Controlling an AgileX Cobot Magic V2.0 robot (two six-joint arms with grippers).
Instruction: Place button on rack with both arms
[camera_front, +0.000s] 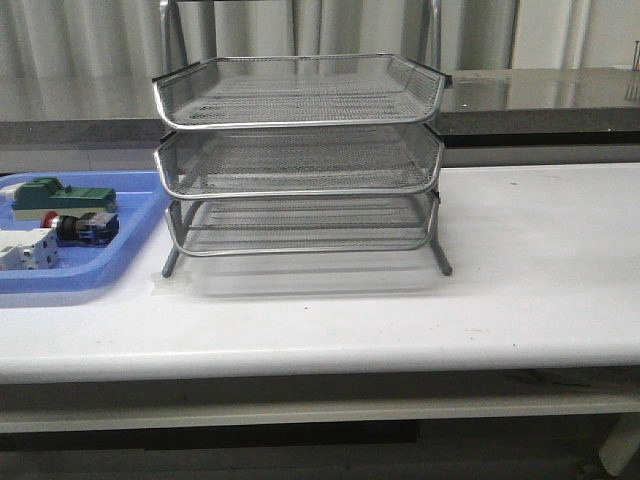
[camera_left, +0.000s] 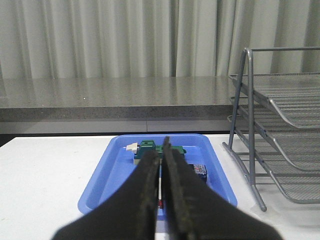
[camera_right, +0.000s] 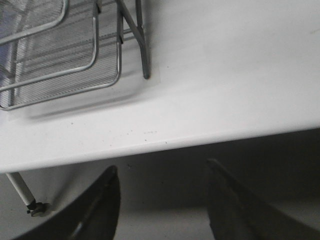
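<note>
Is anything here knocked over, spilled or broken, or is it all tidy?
Nothing stands out. The rack stands upright on the table, its three trays level. The button lies in the blue tray beside a green block and a white block. No spills or damage show.

Blue tray (camera_front: 70, 275) (left side) cut off

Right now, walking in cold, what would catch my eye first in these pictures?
First, the silver three-tier wire rack standing mid-table, all its trays bare. Next, the blue tray at its left, holding a green block, a white block and the small red-headed button. In the wrist views, the left gripper is shut and pointing toward that tray, while the right gripper hangs open past the table's front edge.
</note>
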